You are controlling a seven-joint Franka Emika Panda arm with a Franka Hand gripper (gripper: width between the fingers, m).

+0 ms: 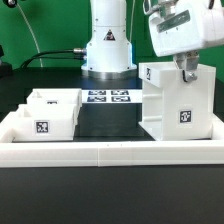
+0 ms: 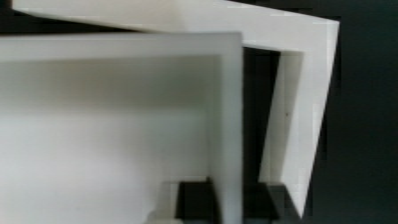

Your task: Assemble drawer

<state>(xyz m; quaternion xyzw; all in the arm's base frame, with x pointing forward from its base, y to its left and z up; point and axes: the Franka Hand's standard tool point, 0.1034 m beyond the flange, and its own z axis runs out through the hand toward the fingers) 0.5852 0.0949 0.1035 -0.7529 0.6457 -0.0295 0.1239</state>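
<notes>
Exterior view, items as seen. Drawer box (image 1: 175, 100): tall, white, hollow, upright at 3 o'clock on black table (image 1: 110, 125); square tag (image 1: 185, 115) on near face. Trays (image 1: 50, 112): low, white, bunched at 9 o'clock, well apart from box. Marker board (image 1: 107, 97): flat, toward 12 o'clock, before robot base (image 1: 108, 45). Low white wall (image 1: 110, 152): 6 o'clock edge. Gripper (image 1: 183, 70): down on box top rim. Wrist view: box fills left half, low white wall and black table beyond, dark fingers (image 2: 196, 205) blurred. Clamped on box rim.
</notes>
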